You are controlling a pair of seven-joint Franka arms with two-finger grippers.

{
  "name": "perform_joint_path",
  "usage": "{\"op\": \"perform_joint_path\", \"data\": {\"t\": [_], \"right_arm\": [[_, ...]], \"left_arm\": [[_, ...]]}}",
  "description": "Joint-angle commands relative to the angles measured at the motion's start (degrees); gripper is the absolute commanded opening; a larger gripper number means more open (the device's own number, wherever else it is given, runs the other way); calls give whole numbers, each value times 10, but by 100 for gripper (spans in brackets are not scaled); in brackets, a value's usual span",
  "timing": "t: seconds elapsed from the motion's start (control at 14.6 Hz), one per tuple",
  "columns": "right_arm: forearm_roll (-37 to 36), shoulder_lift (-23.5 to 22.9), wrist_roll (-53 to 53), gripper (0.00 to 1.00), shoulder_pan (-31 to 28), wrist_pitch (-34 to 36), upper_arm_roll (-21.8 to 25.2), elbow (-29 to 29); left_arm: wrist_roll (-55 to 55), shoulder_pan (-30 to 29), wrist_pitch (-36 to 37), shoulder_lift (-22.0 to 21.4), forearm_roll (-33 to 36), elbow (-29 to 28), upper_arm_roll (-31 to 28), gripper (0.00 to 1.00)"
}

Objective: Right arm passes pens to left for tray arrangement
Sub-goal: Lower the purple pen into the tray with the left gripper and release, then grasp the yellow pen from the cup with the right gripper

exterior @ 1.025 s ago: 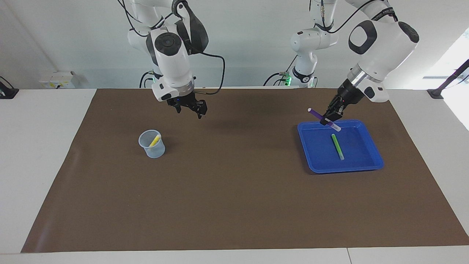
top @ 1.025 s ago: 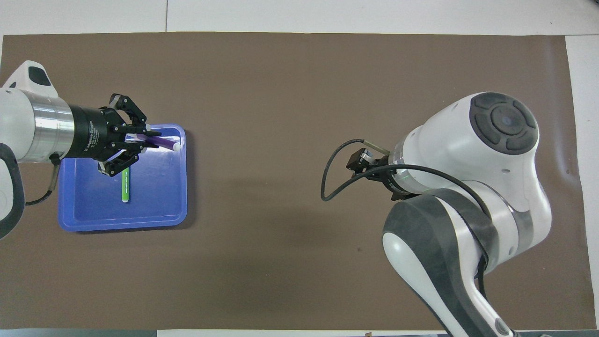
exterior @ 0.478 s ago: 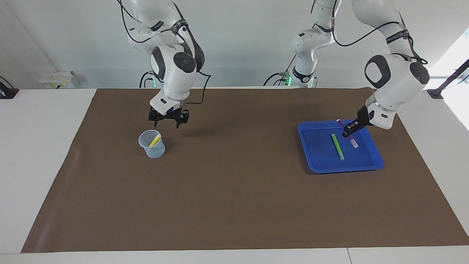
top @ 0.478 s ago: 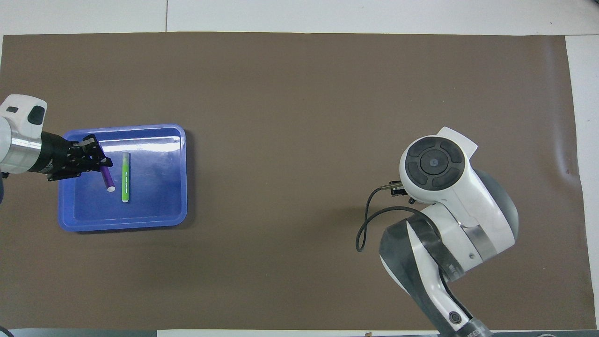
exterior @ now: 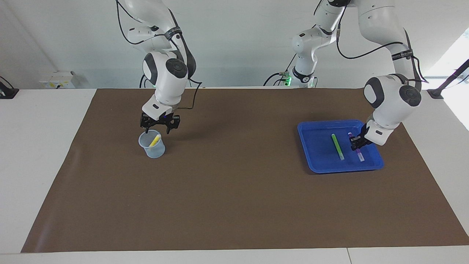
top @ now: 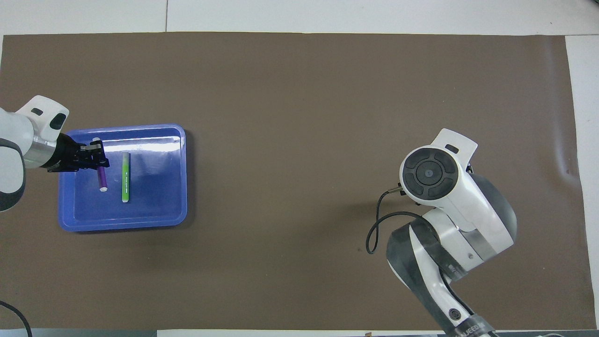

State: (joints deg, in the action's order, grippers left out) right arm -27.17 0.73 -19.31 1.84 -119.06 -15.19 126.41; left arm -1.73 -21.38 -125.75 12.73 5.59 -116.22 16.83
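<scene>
While left gripper [exterior: 356,142] clamps purple pen [exterior: 357,148] near tray [exterior: 311,154] rim, right gripper [exterior: 159,126], jaws spread, over cup [exterior: 152,144].

Brown mat [exterior: 234,190] bare across desk middle between cup [exterior: 151,143] and tray [exterior: 340,146]: wide passage there. Right gripper [exterior: 159,124] hangs just over cup rim, blocking way in from above; yellow pen [exterior: 155,140] leans inside. Left gripper [exterior: 356,142] low over tray, at purple pen [exterior: 356,147]. Green pen [exterior: 337,146] lies beside it, narrow gap between pens. Tray floor toward desk middle free.
</scene>
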Motion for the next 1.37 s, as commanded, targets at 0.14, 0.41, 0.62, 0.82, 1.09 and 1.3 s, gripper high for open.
{"op": "perform_joint_path", "data": {"t": [0.14, 0.41, 0.62, 0.82, 1.09, 1.3], "right_arm": [[-10, 20, 13, 52, -9, -37, -2, 24], [-10, 17, 13, 52, -9, -60, 5, 26], [-10, 17, 13, 48, -9, -62, 6, 29], [-10, 17, 13, 0, -9, -61, 6, 29], [-10, 19, 9, 0, -8, -50, 5, 15], [-10, 33, 25, 0, -8, -1, 3, -16]], "left_arm": [[16, -18, -21, 17, 25, -1, 4, 0], [7, -18, -27, 12, 24, -23, 4, 0], [4, -24, -20, 9, 25, -33, 4, 0], [0, -24, -17, 4, 24, -45, 4, 0], [-12, -25, -15, -1, 25, -53, 4, 0], [-7, -25, -15, -1, 25, -53, 4, 100]]}}
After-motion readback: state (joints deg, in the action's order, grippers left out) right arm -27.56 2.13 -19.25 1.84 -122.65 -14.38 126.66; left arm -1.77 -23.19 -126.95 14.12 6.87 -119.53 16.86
